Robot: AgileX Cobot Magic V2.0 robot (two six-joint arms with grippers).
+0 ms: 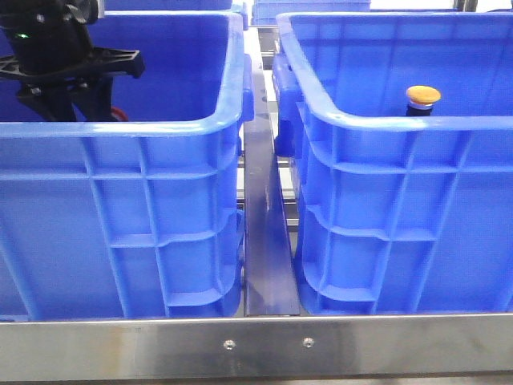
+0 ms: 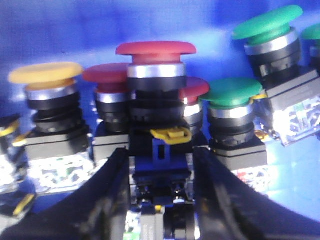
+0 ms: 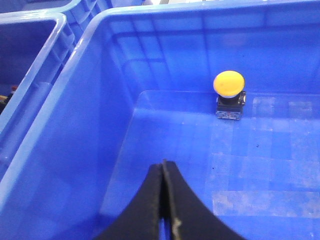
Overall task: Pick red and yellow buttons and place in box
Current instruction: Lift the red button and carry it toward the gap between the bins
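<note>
Left claw [image 1: 60, 84], in the front view, is reaching down into the left blue bin [image 1: 160, 128] at its far left side; from here I cannot tell how its fingers are standing. A yellow-capped button [image 1: 422, 98] is sitting in the right blue bin [image 1: 385, 120], only its cap showing over the rim. A grey metal rail [image 1: 268, 241] is running between the two bins, which are standing on a metal-edged surface [image 1: 256, 345].

Looking through the left wrist camera, the left claw is straddling the black body of a red button [image 2: 156, 49], one finger [image 2: 107, 195] close on each side; whether the pads are already pressing I cannot tell. That button is probably light, rigid plastic and metal with a smooth, slippery domed cap, so the squarish black body looks the better place to grip. Neighbours are crowding it: a yellow button [image 2: 46, 72] to one side, other red caps [image 2: 105, 75] just behind, green buttons [image 2: 232, 92] on the other side. They are likely to snag or tip when it lifts.

Seen by the right wrist camera, the right claw [image 3: 164, 200] is hovering over the right bin with its fingers pressed together, holding nothing. The yellow-capped button is standing upright near the far wall.
</note>
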